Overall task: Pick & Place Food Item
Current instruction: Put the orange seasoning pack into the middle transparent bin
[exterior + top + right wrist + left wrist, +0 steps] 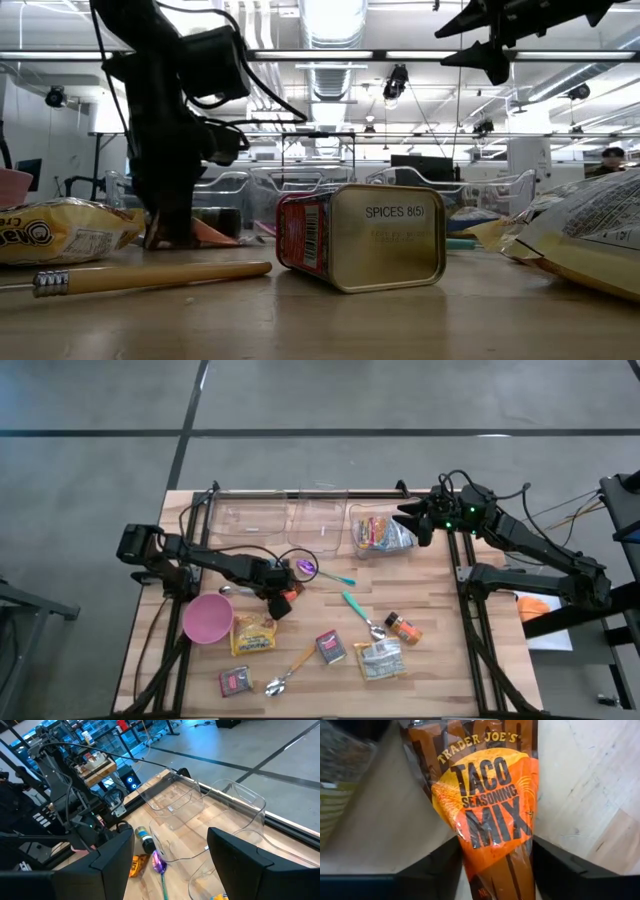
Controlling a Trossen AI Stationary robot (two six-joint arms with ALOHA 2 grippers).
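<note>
The left gripper (pointing down) is closing on the taco seasoning packet between its 2 fingers. The right gripper hangs spread above the far bins.

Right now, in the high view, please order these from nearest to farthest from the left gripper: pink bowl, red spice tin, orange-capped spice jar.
From the left gripper:
1. Pink bowl, toward the table's left edge.
2. Red spice tin, table middle.
3. Orange-capped spice jar, toward the right.
</note>
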